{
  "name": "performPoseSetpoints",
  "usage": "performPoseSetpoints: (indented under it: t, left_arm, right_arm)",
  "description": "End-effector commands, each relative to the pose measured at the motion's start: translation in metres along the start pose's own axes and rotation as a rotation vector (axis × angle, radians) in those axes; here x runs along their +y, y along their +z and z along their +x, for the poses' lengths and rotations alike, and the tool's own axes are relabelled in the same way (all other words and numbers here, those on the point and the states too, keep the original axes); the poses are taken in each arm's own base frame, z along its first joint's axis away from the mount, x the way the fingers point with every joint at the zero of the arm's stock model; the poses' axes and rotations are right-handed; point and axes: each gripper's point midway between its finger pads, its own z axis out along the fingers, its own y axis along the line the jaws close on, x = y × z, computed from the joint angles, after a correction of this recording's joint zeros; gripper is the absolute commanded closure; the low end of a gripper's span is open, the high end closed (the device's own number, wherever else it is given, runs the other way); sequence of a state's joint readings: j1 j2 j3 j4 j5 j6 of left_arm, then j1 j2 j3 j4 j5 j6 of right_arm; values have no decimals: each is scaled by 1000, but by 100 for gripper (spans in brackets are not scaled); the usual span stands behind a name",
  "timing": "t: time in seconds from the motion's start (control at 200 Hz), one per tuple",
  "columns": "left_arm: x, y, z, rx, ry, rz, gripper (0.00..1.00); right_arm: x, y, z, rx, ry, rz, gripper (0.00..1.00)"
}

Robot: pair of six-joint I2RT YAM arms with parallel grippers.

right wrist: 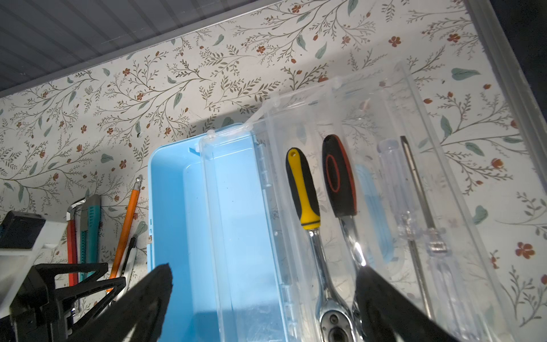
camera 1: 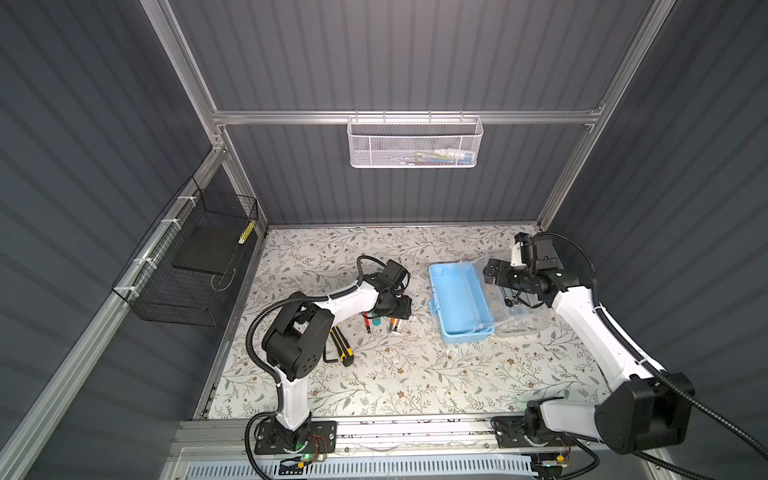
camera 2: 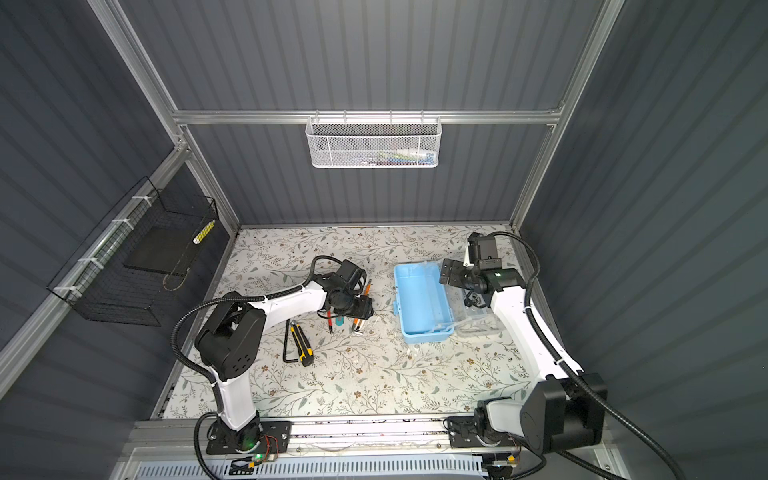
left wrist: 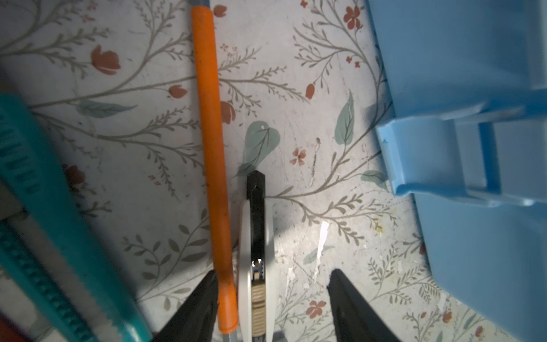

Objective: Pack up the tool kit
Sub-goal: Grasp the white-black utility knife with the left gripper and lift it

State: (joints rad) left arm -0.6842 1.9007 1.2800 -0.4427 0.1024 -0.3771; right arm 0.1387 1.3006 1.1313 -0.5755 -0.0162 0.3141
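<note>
The light blue box (camera 1: 461, 303) (right wrist: 189, 237) lies open, its clear lid (camera 1: 519, 320) folded out to the right. Two ratchets (right wrist: 302, 189) and two clear-handled screwdrivers (right wrist: 393, 177) lie in the lid. My right gripper (camera 1: 493, 272) (right wrist: 265, 274) hangs open above the hinge. Left of the box, my left gripper (camera 1: 399, 318) (left wrist: 273, 274) is down at the table, straddling an orange tool (left wrist: 210, 118) and a white utility knife (left wrist: 256, 237). One finger touches the orange tool; a gap separates the other from the knife. A teal knife (left wrist: 44, 207) lies beside them.
A yellow-black utility knife (camera 1: 343, 347) and a hex key (camera 1: 328, 353) lie near the left arm's elbow, a red tool (camera 1: 368, 322) by the teal knife. A white mesh basket (camera 1: 413, 143) hangs on the back wall, a black wire basket (camera 1: 187, 270) on the left wall.
</note>
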Motion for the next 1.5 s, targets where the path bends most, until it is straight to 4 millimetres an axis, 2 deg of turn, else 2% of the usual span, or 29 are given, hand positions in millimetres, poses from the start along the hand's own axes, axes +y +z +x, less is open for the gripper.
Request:
performPoseSetpoints:
  t: [0.0, 0.205, 0.745, 0.956, 1.496]
  left_arm:
    - [-2, 4, 4, 28, 13, -12, 43]
    - [-8, 9, 6, 35, 25, -1, 49]
    - [8, 26, 24, 100, 43, -92, 49]
    - [8, 31, 29, 117, 61, -108, 60]
    - [17, 33, 44, 159, 124, -222, 60]
  right_arm:
    - [-3, 3, 6, 15, 1, 19, 2]
    - [-6, 3, 8, 24, -4, 31, 2]
    - [-8, -1, 10, 20, -4, 43, 2]
    - [-8, -8, 7, -1, -1, 43, 3]
    - [-9, -8, 9, 3, 4, 46, 3]
